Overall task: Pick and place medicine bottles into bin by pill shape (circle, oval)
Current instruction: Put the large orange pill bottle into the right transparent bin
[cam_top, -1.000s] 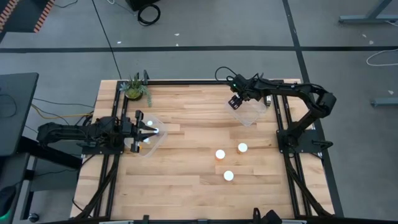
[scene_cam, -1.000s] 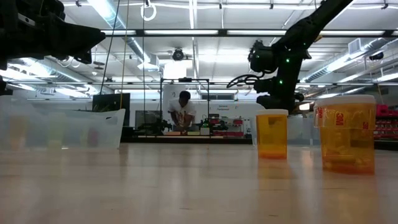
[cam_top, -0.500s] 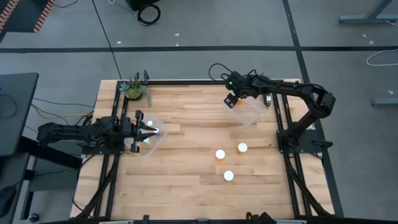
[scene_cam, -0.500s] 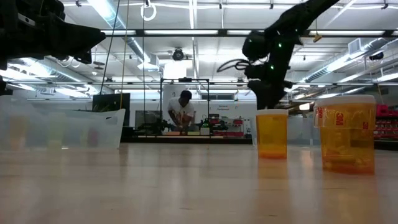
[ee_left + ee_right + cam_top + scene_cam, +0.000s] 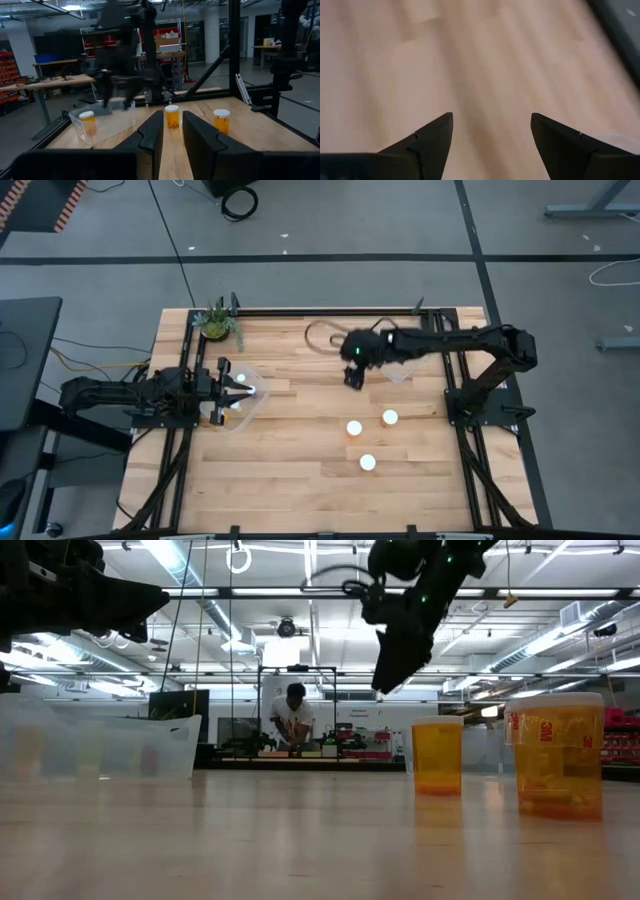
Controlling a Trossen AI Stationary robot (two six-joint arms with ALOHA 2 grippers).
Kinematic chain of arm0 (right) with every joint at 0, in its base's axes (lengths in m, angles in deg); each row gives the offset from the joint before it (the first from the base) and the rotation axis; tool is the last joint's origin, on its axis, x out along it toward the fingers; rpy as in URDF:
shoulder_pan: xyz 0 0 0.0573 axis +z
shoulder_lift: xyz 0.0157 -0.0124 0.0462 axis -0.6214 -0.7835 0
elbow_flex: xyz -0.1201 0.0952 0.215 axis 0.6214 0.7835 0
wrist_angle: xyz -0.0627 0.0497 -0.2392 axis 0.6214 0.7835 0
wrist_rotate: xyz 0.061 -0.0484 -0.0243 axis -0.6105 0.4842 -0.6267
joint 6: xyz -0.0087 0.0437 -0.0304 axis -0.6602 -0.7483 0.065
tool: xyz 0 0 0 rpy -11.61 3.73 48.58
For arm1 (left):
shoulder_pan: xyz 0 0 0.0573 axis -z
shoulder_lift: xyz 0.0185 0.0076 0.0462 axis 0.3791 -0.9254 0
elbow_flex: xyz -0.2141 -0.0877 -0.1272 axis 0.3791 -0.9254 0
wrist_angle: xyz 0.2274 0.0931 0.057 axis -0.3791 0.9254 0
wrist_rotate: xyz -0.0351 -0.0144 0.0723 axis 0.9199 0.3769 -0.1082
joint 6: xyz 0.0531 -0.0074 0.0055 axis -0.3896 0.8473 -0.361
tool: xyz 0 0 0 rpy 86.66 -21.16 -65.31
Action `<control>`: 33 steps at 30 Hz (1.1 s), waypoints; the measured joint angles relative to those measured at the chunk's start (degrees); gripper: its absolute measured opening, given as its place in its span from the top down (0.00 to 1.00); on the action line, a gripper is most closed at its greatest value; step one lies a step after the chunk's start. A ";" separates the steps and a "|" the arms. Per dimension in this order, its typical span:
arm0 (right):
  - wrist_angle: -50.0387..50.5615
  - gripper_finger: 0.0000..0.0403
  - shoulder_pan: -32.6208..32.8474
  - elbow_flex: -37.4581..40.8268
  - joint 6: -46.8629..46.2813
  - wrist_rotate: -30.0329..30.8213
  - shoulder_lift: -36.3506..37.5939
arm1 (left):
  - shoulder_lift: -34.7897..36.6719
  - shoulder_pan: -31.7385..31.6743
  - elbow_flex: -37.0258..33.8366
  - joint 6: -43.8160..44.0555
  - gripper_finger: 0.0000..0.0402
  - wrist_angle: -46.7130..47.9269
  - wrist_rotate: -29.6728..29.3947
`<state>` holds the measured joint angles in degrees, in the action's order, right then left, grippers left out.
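The right gripper (image 5: 352, 378) hangs above bare wood near the middle of the tabletop (image 5: 300, 470), just off the clear bin (image 5: 408, 360) that lies toward the right rear corner. Its two dark fingers (image 5: 432, 142) stand well apart with only plain boards between them; it holds nothing.

Three medicine bottles with white caps stand upright on the open wood in the right half of the tabletop, apart from one another: one (image 5: 354, 428) nearest the middle, one (image 5: 390, 418) closer to the right edge, and one (image 5: 367, 463) nearer the front edge. From table height, two of them show as amber cylinders, (image 5: 437, 755) and (image 5: 557, 754).

The left gripper (image 5: 222, 392) rests at the left edge over a second clear bin (image 5: 252, 402), where white caps (image 5: 240, 379) show inside. Its fingers (image 5: 150, 135) stand a narrow slot apart, with nothing between them.

A small potted plant (image 5: 217, 323) sits at the left rear corner. A person (image 5: 293, 720) is bent over a bench in the room beyond.
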<state>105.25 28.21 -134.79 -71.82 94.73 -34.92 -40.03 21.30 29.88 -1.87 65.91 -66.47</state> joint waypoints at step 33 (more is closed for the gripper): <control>-2.58 0.22 28.89 2.18 -4.83 4.85 -4.76 | -0.74 0.02 0.00 0.00 0.80 0.00 -0.02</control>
<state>102.67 57.10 -132.61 -76.65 99.58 -39.68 -40.78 21.32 29.88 -1.87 65.91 -66.49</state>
